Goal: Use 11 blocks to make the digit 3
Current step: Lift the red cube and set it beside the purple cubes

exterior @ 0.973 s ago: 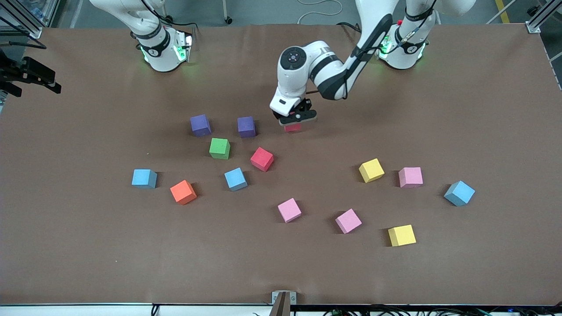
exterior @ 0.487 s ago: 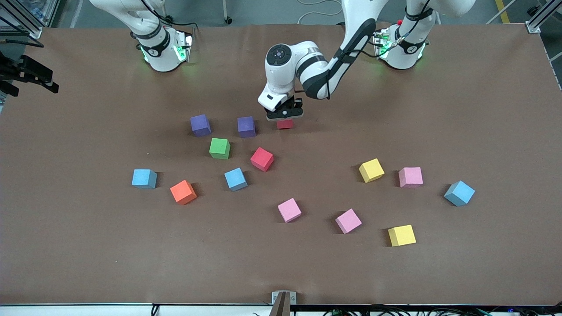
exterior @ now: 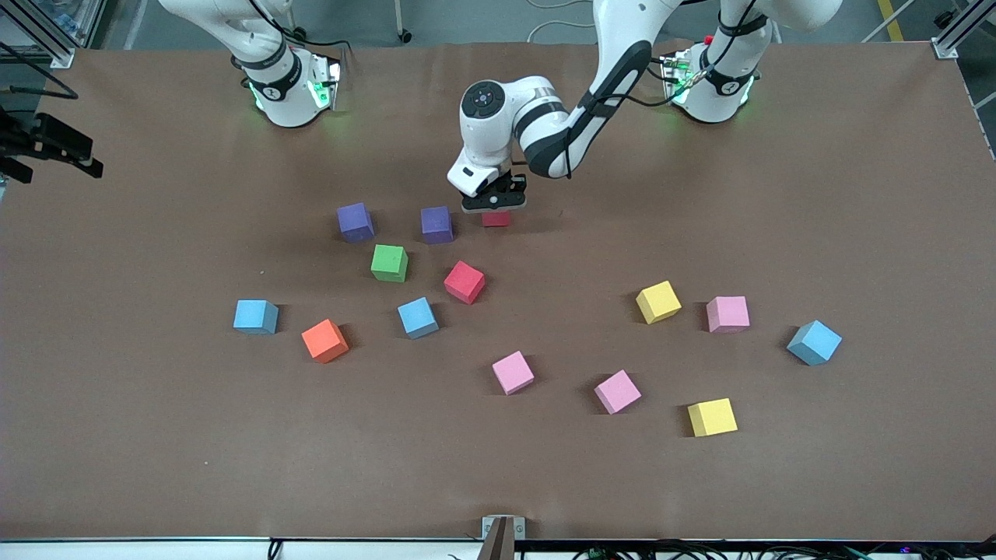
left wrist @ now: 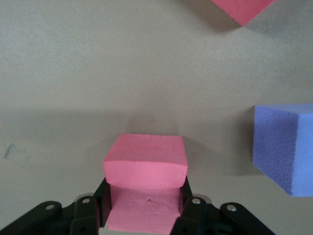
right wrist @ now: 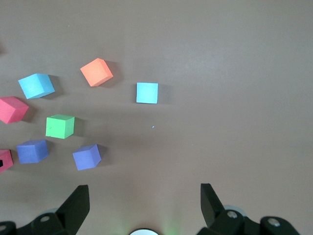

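Red block (exterior: 496,218) sits clamped in the left tool (exterior: 493,204), just beside the purple block (exterior: 436,224) toward the counter's left-arm end; right tool (right wrist: 144,205), spread apart, waits.

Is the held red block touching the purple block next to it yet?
Apart. The left wrist view shows bare table between the red block, held in the left hand, and the purple block.

so the count on the table: two purple blocks (exterior: 355,222), two red (exterior: 464,281), three pink (exterior: 513,372), two yellow (exterior: 658,302), three light blue (exterior: 418,317), one orange (exterior: 324,341), one green (exterior: 389,263).
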`<action>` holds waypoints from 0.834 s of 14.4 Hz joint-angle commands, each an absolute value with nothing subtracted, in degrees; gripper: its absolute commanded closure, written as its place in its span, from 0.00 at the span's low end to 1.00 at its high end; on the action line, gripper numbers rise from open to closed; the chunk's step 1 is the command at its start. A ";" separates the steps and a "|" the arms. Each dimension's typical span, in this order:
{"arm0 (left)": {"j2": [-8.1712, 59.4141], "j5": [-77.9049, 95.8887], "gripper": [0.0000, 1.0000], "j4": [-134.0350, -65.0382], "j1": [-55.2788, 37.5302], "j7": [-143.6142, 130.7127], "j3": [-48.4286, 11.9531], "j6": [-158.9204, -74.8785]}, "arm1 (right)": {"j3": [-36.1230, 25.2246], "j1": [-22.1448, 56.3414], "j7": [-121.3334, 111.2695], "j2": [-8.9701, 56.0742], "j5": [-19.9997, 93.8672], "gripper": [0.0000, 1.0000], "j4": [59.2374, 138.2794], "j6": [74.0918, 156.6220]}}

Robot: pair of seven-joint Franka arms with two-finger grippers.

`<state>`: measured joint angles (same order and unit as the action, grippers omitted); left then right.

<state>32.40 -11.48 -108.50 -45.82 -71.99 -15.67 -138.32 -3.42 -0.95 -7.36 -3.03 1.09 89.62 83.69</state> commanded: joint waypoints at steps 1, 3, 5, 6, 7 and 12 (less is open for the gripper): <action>33.05 -12.57 0.59 -107.32 -46.58 -71.72 -15.64 -137.72 | -2.72 -2.55 -8.26 0.07 0.62 0.00 88.33 85.42; 33.31 -12.48 0.29 -107.14 -46.58 -69.88 -15.64 -137.72 | -2.72 -2.72 -8.26 3.14 0.53 0.00 88.33 86.04; 33.57 -12.48 0.00 -106.70 -46.67 -69.96 -15.64 -137.72 | -2.72 -4.99 -8.44 7.54 0.88 0.00 88.33 86.04; 33.49 -12.48 0.00 -106.61 -46.67 -69.87 -15.64 -137.64 | -2.72 -5.79 -8.52 8.17 0.88 0.00 88.33 86.13; 33.40 -12.57 0.00 -106.35 -46.67 -69.35 -15.56 -137.55 | -2.72 -5.89 -8.61 9.39 0.44 0.00 88.16 86.05; 32.61 -12.39 0.00 -97.76 -43.87 -65.22 -14.94 -130.28 | -2.72 -5.71 -3.46 9.75 1.31 0.00 87.71 87.53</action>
